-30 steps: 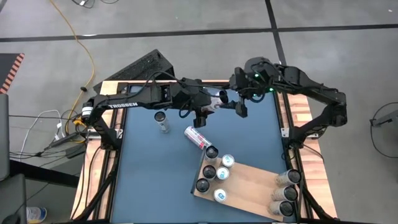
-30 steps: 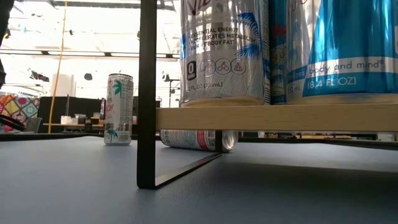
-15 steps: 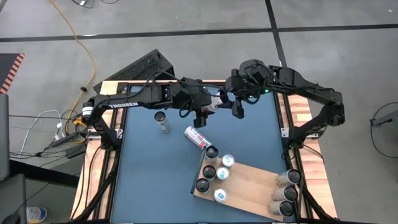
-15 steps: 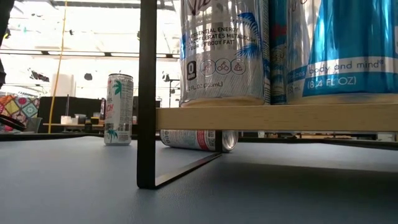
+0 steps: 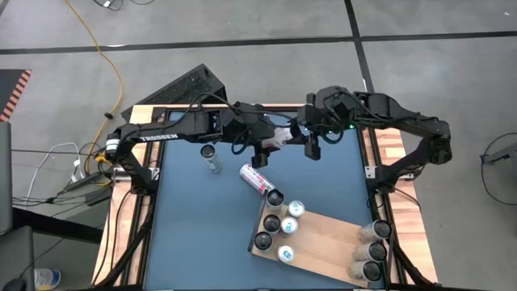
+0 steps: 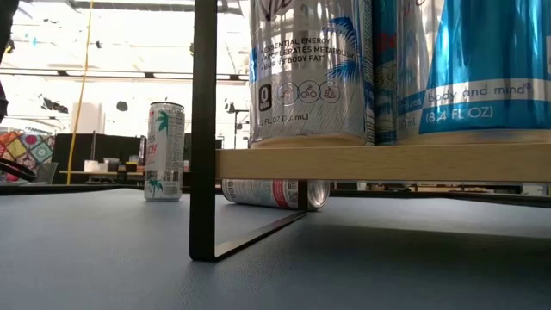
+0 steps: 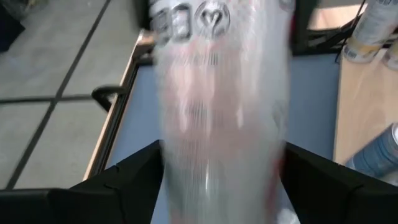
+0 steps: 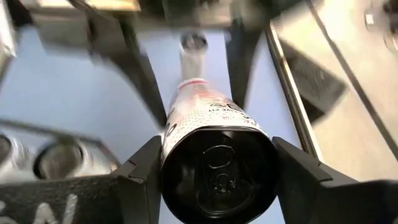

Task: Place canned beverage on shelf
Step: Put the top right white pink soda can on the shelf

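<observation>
Meeting above the far middle of the table (image 5: pixel 186 226), the left gripper (image 5: pixel 275 139) and the right gripper (image 5: pixel 311 139) both have a can (image 5: pixel 284 135) between their fingers, held lying sideways in the air; the left jaws are easing open at the can's sides, and the right wrist view shows its dark end (image 8: pixel 217 168) sitting between the right jaws, which have closed on it. The shelf (image 5: pixel 323 242) lies well apart from that can, at the near right of the table, carrying upright cans (image 5: pixel 283 225). Just beside the shelf's far corner a second can (image 5: pixel 254 179) lies on its side, and another can (image 5: pixel 211 157) stands farther left.
</observation>
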Controlling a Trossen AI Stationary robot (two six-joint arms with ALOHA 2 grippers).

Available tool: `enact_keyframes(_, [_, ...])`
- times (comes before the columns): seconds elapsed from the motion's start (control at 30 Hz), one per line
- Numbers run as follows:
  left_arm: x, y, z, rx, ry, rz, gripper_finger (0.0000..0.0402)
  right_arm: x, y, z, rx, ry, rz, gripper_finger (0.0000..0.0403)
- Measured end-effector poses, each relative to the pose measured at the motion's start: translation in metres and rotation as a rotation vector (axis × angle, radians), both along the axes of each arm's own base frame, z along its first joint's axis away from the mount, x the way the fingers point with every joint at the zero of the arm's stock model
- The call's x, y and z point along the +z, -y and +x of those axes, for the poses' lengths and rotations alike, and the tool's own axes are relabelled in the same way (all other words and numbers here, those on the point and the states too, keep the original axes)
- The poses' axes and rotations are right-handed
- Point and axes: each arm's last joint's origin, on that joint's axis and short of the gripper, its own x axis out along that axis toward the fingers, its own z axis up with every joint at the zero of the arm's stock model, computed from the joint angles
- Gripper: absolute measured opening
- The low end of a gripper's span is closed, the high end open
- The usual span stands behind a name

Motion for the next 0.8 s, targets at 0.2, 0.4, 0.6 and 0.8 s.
enact_keyframes(0.2, [0.013,-0.001,-0.013,0.076,-0.077,-0.004,0.0291,0.002,-0.02,-0.027,-0.084,-0.09,0.001,0.0215])
enact_keyframes(0.4, [0.025,0.0,-0.021,0.122,-0.097,-0.031,0.0292,0.002,-0.046,-0.053,-0.153,-0.253,0.042,0.0215])
enact_keyframes(0.6, [0.029,-0.001,-0.022,0.158,-0.074,-0.062,0.0292,0.002,-0.071,-0.068,-0.21,-0.309,0.096,0.0215])
enact_keyframes(0.8, [0.032,0.001,-0.024,0.169,-0.062,-0.085,0.0293,-0.001,-0.096,-0.07,-0.178,-0.308,0.2,0.0215])
